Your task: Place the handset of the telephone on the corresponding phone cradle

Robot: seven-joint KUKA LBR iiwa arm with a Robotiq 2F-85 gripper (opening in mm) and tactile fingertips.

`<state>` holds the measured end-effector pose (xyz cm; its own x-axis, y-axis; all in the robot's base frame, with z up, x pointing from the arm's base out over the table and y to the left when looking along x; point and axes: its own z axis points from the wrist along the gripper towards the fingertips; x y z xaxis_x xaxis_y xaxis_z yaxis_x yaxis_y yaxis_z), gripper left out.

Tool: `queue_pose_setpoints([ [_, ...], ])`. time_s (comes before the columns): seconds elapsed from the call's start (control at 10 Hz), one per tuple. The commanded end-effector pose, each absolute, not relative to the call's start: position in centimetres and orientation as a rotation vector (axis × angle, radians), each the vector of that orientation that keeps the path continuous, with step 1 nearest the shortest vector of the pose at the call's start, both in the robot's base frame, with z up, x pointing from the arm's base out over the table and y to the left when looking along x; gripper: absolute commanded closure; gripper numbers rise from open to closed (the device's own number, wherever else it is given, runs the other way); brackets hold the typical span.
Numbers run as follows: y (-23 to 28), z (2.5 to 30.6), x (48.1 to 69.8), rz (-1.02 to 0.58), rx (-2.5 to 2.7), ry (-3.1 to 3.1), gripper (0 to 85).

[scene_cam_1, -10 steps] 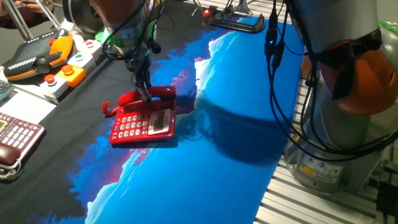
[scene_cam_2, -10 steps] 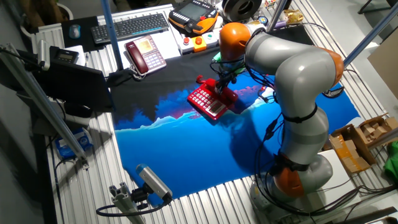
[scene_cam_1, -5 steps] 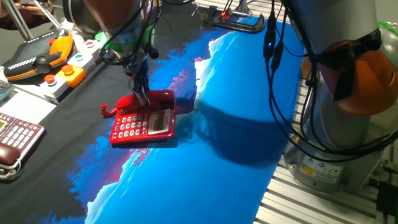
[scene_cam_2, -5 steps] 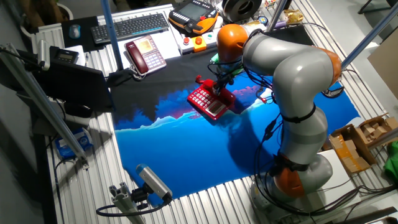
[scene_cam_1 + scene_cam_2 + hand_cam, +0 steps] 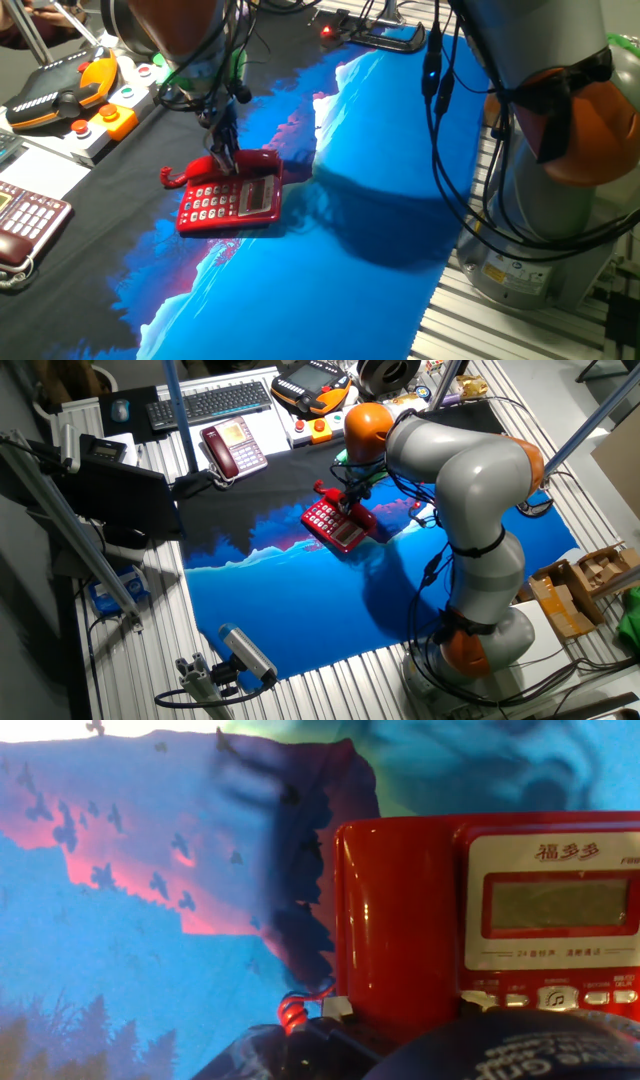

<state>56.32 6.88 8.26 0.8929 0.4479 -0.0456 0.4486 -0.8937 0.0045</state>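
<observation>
While the gripper [image 5: 224,160] hangs low over the phone's [image 5: 228,205] far edge, I log the handset [image 5: 256,157] lying along that same edge, above the display [image 5: 555,905]. Only the coiled cord pokes out past the phone's left side. The handset looks set on or over the cradle, but the cradle itself is hidden under it, so I can't confirm it is seated.

Gripper state: fingertips sit right at the handset in the fixed views, too small and dark to read. The hand view shows the red phone and its display, with a blurred dark shape at the bottom. The fingers are pinching the handset.

Risks, my judgement:
- If I lift, the handset comes off the phone again, maybe dragging the light phone with it.
- If the handset sits skewed, letting go may let it roll off the phone's far edge onto the cloth [image 5: 330,270].
- The cord [image 5: 293,1011] bunches just beside the phone near the fingers; a finger snagging it on retreat would yank the handset out.
- Pushing down further could tip or slide the phone.

Containers: none here except the cradle recess; what's in it, as far as I can judge, is the handset.
</observation>
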Motion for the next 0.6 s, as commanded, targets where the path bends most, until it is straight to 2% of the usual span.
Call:
queue_pose_setpoints([
  [0.0, 6.88, 8.29, 56.36, -0.071, 3.044, 0.72, 84.3],
  [0.5, 6.96, 8.17, 56.56, -0.099, 3.053, 0.693, 84.3],
])
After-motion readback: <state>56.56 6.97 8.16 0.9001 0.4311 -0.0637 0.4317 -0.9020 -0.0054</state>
